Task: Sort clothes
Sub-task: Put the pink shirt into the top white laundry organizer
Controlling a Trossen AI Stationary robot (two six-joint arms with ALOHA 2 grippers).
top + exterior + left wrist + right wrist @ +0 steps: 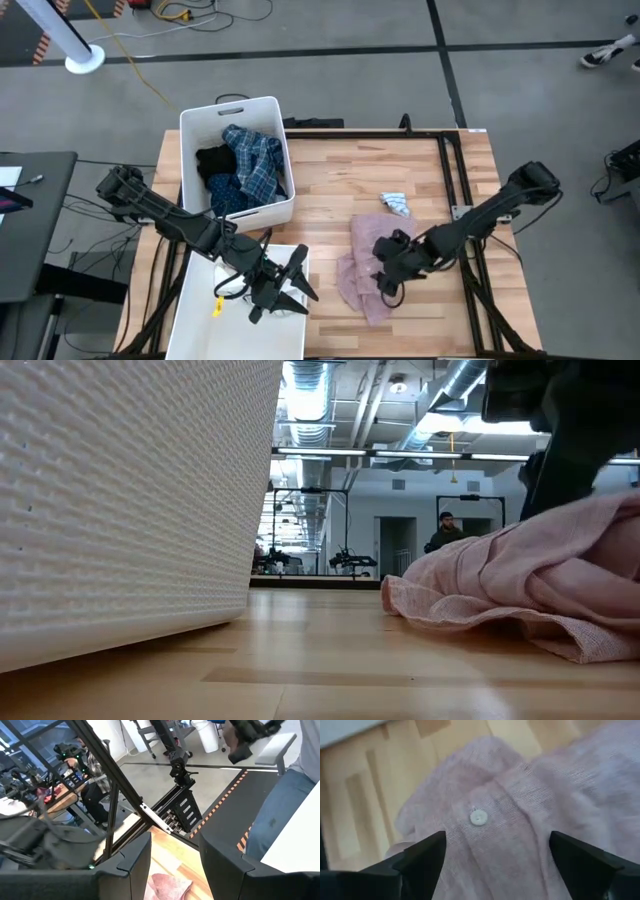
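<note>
Right gripper (388, 268) low over pink shirt (362, 268), fingers spread wide, nothing gripped; shirt's white button (478, 817) between fingertips. Shirt crumpled on table (330, 190), extending toward 12 and 6 o'clock of gripper. Left gripper (278, 291) open, empty, above front white bin (200, 300).

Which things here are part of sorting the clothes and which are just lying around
Job: pink shirt, small white socks, blue plaid shirt, black top, right gripper, left gripper.
Lying about: yellow cable, white pole base.
</note>
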